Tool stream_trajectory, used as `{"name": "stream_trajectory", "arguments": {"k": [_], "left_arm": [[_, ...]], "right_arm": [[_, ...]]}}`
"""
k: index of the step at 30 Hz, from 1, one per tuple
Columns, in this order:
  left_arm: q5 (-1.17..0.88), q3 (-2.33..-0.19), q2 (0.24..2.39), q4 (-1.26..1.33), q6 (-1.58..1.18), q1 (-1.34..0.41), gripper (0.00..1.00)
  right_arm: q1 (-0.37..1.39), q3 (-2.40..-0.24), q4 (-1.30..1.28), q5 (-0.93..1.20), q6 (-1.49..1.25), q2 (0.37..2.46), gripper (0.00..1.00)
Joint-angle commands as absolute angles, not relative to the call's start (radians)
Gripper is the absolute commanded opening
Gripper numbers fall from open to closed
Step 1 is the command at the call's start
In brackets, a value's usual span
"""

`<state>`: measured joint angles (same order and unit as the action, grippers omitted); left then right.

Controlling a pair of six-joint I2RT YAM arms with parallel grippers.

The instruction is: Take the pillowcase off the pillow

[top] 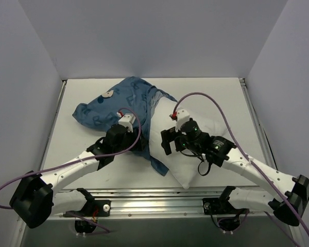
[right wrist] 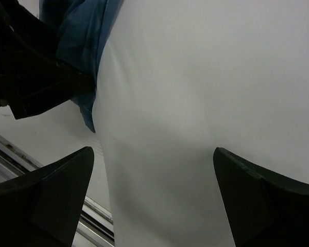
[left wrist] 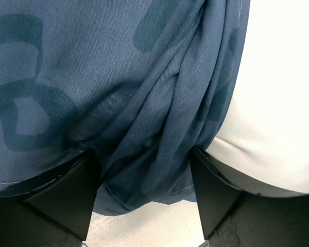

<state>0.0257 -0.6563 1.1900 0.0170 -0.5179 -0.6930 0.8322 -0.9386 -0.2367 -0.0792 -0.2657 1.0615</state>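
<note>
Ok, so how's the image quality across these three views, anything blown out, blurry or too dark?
Top external: evenly lit and sharp, no glare. Left wrist: pillowcase folds crisp, but the pillow is blown out white. Right wrist: pillow reads flat grey with little texture, the claw fingers dark near-silhouettes.

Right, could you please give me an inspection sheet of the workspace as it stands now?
Surface: flat white table, with a metal rail along its near edge.
Job's things: blue printed fabric pillowcase, bunched to the left and covering only the far-left end of the plump white pillow; the pillow's near end is bare.
Clutter: nothing seen.
Grippers: left claw straddles a bunched pillowcase fold, grip unclear; right claw is open over bare pillow.
Cables: purple cables loop from each arm.
Surroundings: plain pale walls on three sides.
</note>
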Motion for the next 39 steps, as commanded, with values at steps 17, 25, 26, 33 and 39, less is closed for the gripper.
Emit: {"name": "stream_trajectory", "arguments": {"k": [17, 25, 26, 33, 39], "left_arm": [[-0.015, -0.658, 1.190, 0.063, -0.509, -0.699, 0.69], [-0.055, -0.667, 1.227, 0.086, -0.508, -0.699, 0.73], [-0.057, -0.670, 1.239, 0.084, -0.508, -0.703, 0.74], [-0.040, -0.706, 1.290, 0.074, -0.494, -0.712, 0.60], [0.069, -0.756, 1.316, 0.011, -0.506, -0.712, 0.02]], "right_arm": [[0.999, -0.943, -0.245, -0.460, -0.363, 1.500, 0.58], [0.954, -0.920, -0.153, -0.371, -0.344, 1.451, 0.00], [0.953, -0.919, -0.149, -0.356, -0.344, 1.447, 0.00], [0.933, -0.902, -0.120, -0.307, -0.356, 1.396, 0.00], [0.897, -0.894, -0.138, -0.286, -0.365, 1.301, 0.00]]}}
